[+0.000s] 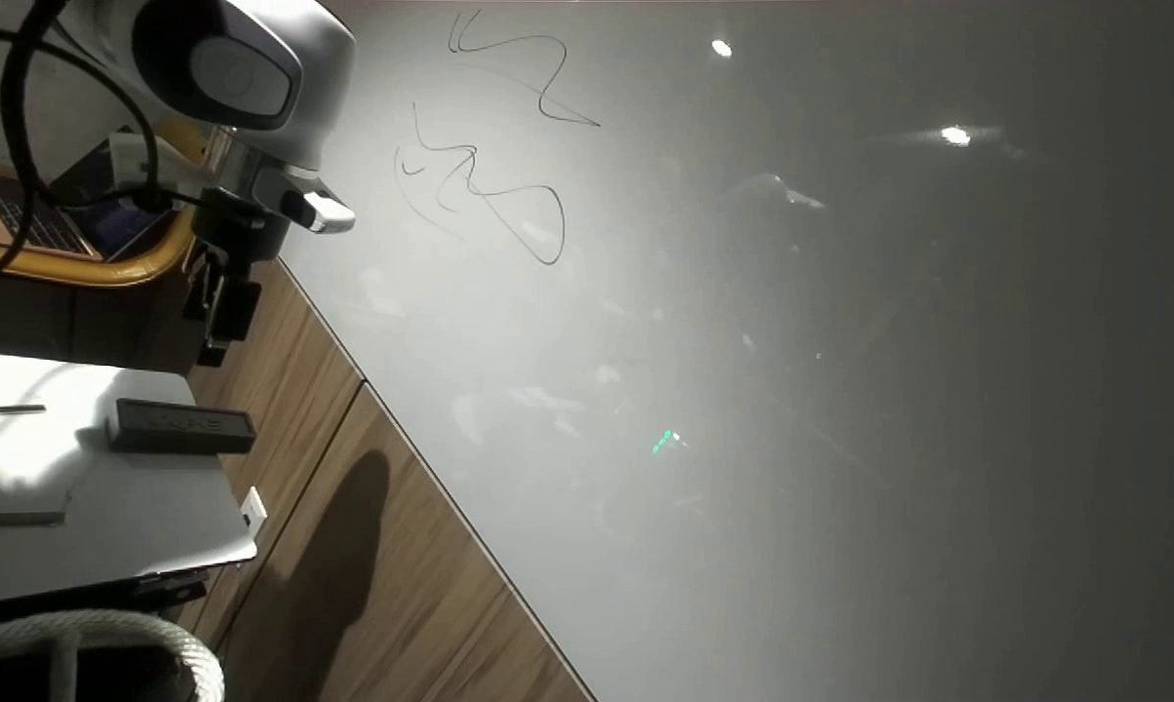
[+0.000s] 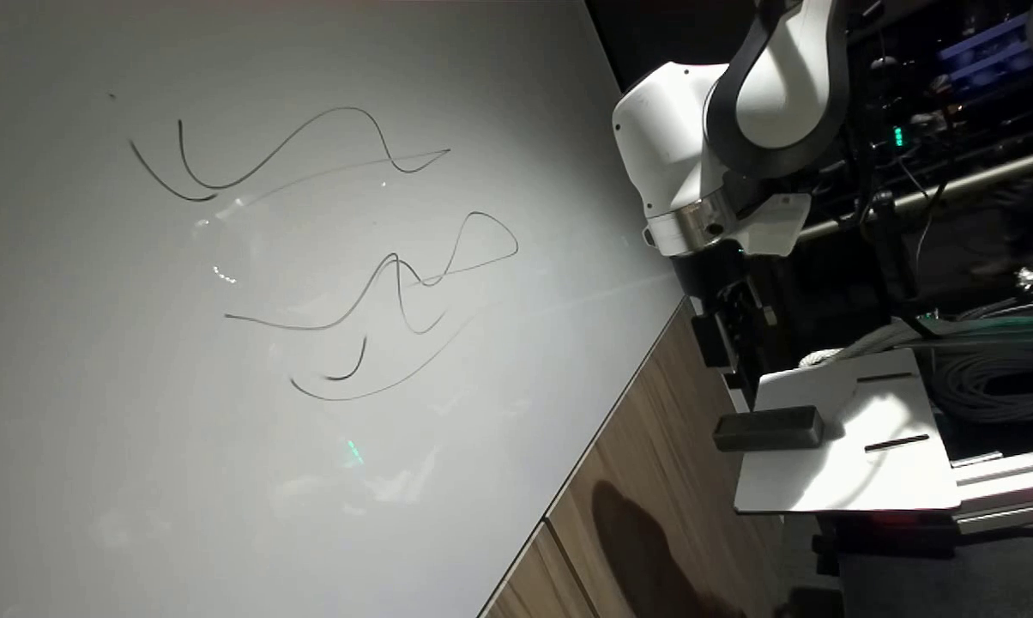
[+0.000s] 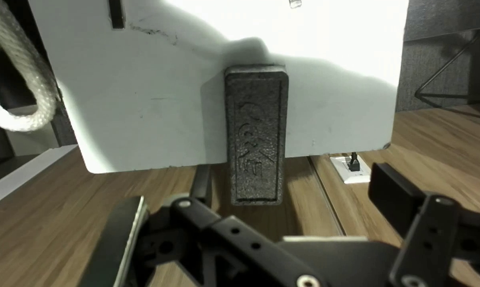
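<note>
Dark block (image 2: 768, 429) on white plate (image 2: 834, 481), near the jaws

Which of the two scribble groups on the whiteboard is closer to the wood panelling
The lower group, with the rounded loop, in both exterior views; the upper group, ending in a sharp tip, lies farther off.

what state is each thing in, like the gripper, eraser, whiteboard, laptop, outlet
Gripper: open, holding nothing
Eraser: resting on the white shelf, one end overhanging its edge
Whiteboard: scribbled on, smudged in places
Laptop: open
Wall outlet: black plug in it
</note>
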Controlling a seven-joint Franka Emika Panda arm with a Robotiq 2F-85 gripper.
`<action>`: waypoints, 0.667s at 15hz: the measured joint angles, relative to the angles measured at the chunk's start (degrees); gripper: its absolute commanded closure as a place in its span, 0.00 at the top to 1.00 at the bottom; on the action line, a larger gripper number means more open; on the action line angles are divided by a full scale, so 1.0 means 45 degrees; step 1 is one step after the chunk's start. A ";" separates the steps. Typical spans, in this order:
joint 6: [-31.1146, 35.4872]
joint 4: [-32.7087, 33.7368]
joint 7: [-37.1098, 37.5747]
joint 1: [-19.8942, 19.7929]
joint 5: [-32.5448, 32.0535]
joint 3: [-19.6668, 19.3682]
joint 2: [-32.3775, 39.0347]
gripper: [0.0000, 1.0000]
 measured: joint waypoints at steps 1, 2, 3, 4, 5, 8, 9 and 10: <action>0.0230 -0.0005 0.0000 -0.0013 0.0000 -0.0053 0.0329 1.00; 0.0462 -0.0009 0.0000 -0.0014 0.0000 -0.0072 0.0673 1.00; 0.0701 -0.0009 0.0000 -0.0013 -0.0002 -0.0079 0.1027 1.00; 0.0936 -0.0010 0.0000 -0.0013 -0.0005 -0.0086 0.1378 1.00; 0.1150 -0.0008 0.0000 -0.0012 -0.0012 -0.0099 0.1696 1.00; 0.1395 0.0009 0.0000 -0.0012 -0.0368 -0.0246 0.2283 1.00; 0.1395 0.0014 0.0000 -0.0012 -0.0548 -0.0330 0.2349 1.00; 0.1395 0.0014 0.0000 -0.0012 -0.0718 -0.0436 0.2375 1.00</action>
